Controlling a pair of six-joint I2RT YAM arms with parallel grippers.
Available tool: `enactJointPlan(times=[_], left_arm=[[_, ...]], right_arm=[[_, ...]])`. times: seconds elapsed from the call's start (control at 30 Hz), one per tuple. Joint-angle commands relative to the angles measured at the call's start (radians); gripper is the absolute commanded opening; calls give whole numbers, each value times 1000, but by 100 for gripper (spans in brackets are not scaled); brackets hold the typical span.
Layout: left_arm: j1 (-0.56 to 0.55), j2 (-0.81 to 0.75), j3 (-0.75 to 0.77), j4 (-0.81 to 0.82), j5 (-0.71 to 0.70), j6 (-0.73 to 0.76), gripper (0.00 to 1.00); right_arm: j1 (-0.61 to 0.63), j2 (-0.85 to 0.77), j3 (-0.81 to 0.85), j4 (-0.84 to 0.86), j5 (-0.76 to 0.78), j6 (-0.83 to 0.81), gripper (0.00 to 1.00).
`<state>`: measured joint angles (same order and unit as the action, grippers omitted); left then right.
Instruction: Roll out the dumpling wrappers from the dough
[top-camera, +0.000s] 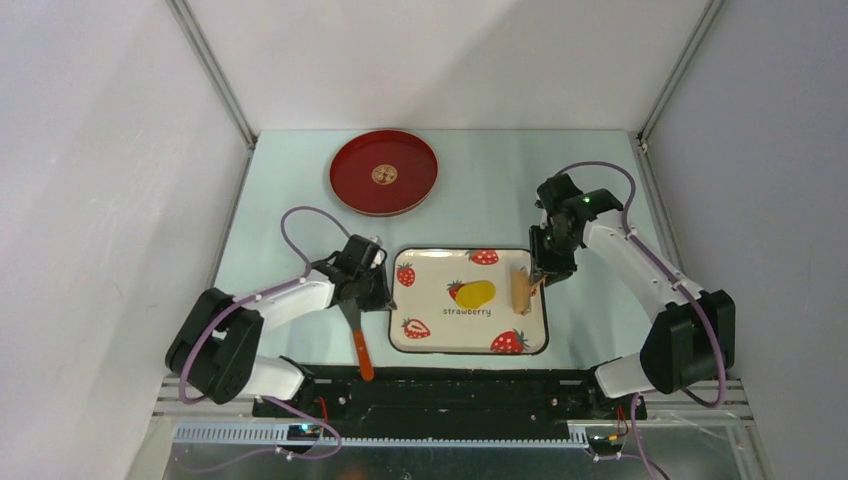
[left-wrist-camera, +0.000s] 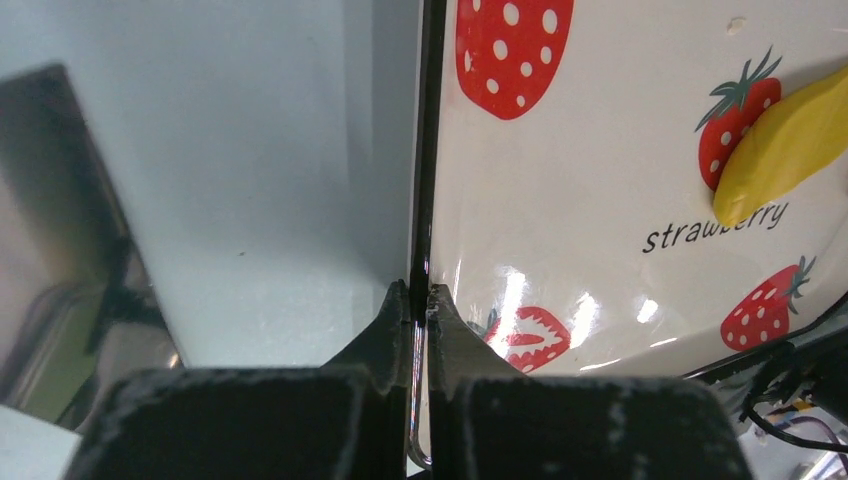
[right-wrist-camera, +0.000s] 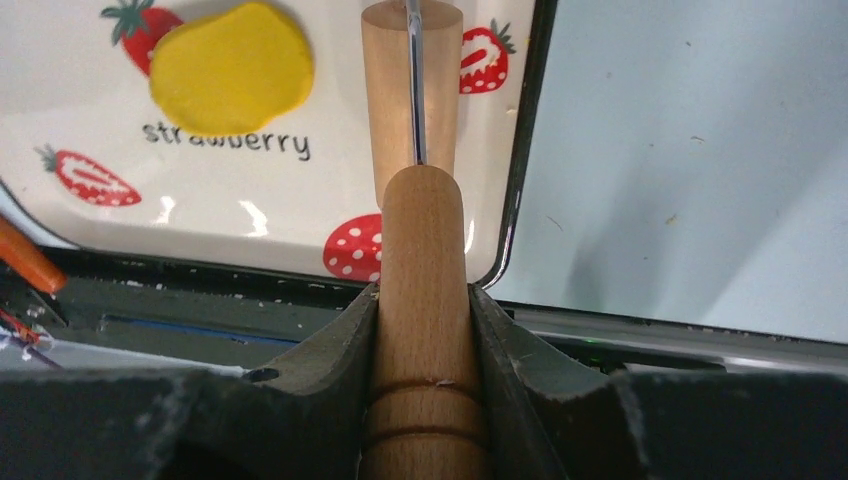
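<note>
Yellow dough (right-wrist-camera: 232, 68) lies flattened at centre of strawberry tray (top-camera: 430, 285). Right gripper (right-wrist-camera: 422, 296) clamps wooden rolling pin (right-wrist-camera: 420, 230) over tray's right side. Left gripper (left-wrist-camera: 417, 300) pinches tray's left rim. Roll across the dough with light, even pressure and keep the tray pinned.

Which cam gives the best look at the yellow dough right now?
Right wrist: the dough is close, whole and unobstructed, a flattened oval on the strawberry tray. Top external shows it whole too, but small. Left wrist catches only one end, cut off by the frame's right edge.
</note>
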<state>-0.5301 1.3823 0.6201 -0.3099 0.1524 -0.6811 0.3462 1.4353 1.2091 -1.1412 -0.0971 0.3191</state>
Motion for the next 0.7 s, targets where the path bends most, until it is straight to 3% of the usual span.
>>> enactJointPlan(times=[0.0,0.27,0.67], left_arm=[[28,-11,-46,-143,-148,36,0],[41,-1,-47,-145,-149,72,0],[39,11,-47,-138,-148,76,0]], right_arm=[[42,-96,87,22,-63,-59,0],[130,-106,138,107,-110,-45,0],[336,124,263,145,-4,52,0]])
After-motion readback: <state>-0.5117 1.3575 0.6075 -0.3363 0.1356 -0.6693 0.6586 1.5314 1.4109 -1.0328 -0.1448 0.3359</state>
